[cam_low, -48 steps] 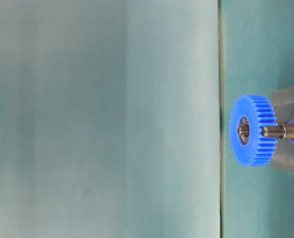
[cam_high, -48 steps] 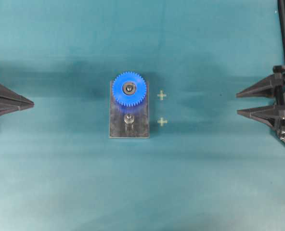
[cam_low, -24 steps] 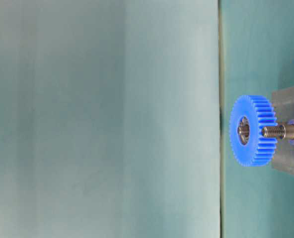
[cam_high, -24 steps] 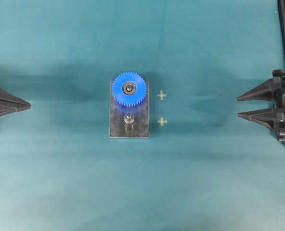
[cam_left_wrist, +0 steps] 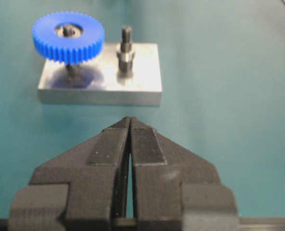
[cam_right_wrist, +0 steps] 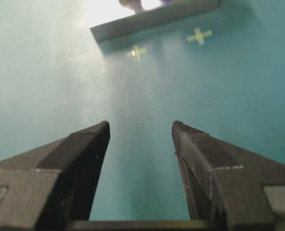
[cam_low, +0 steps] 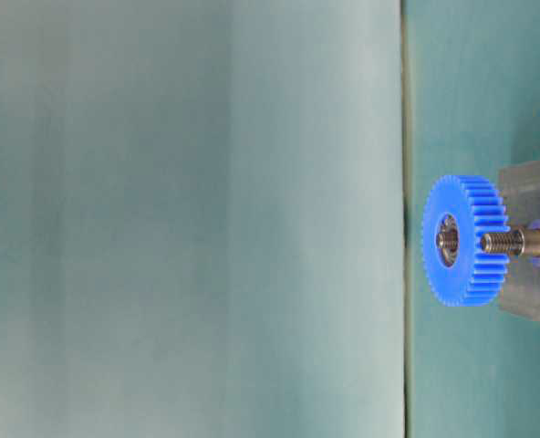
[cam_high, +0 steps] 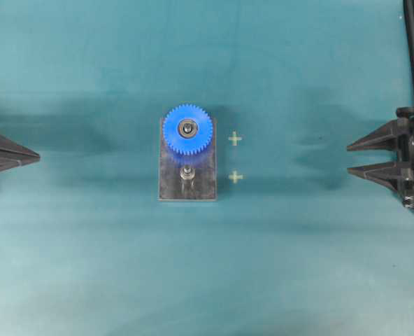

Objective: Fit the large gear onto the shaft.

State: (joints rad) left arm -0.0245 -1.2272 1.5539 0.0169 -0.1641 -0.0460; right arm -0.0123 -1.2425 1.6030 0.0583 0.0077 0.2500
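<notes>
Gear [cam_high: 187, 129] sits on one shaft [cam_left_wrist: 73, 72] of the grey plate [cam_high: 203, 183], raised above the plate's surface, with the second peg [cam_high: 187, 173] bare just beside it. We see our left gripper [cam_high: 36, 154] well off to the plate's left, clenched on nothing, and our right gripper [cam_high: 348, 159] well off to its right, spread and empty.

Colours and patterns on the work surface

Large gear [cam_high: 187, 129]: bright blue, ridged teeth, dark-and-silver hub. Shaft [cam_left_wrist: 125, 53]: silver-grey, darker at the threaded tip. Plate [cam_left_wrist: 100, 85]: grey metal, mirror-bright top. Table cover [cam_high: 298, 252]: plain teal, two pale yellow crosses [cam_high: 235, 139]. Left gripper [cam_left_wrist: 130, 126], right gripper [cam_right_wrist: 140, 132]: matte black.
</notes>
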